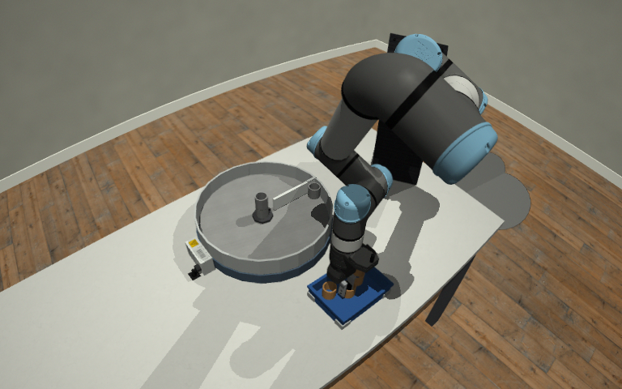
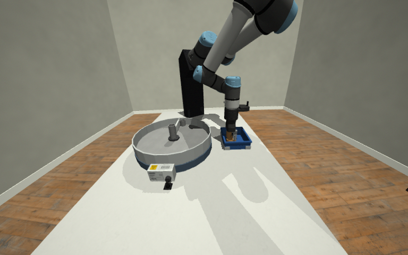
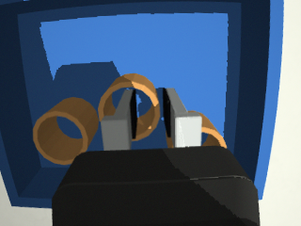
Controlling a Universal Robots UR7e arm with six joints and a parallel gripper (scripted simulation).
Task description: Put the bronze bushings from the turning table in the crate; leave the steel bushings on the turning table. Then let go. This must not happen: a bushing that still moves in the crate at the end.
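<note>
The blue crate (image 1: 342, 314) (image 2: 236, 144) (image 3: 276, 52) holds three bronze bushings, seen from above in the wrist view: one bushing (image 3: 87, 113) at the left, one (image 3: 133, 79) in the middle and one (image 3: 214, 133) at the right, partly hidden by a finger. My gripper (image 1: 347, 290) (image 3: 150, 104) is open, low in the crate. Its fingers stand apart; one overlaps the middle bushing's ring, the other is between the middle and right bushings. I cannot tell whether they touch. A steel bushing (image 1: 313, 191) (image 2: 182, 122) stands on the turning table (image 1: 224, 197) (image 2: 154, 142) near its rim.
The turning table has a high grey wall, a central post (image 1: 261, 206) (image 2: 172, 132) and a pale guide bar (image 1: 293, 194) beside the steel bushing. A white box (image 1: 199, 256) (image 2: 161, 172) is at its outer side. The crate stands close beside the turning table.
</note>
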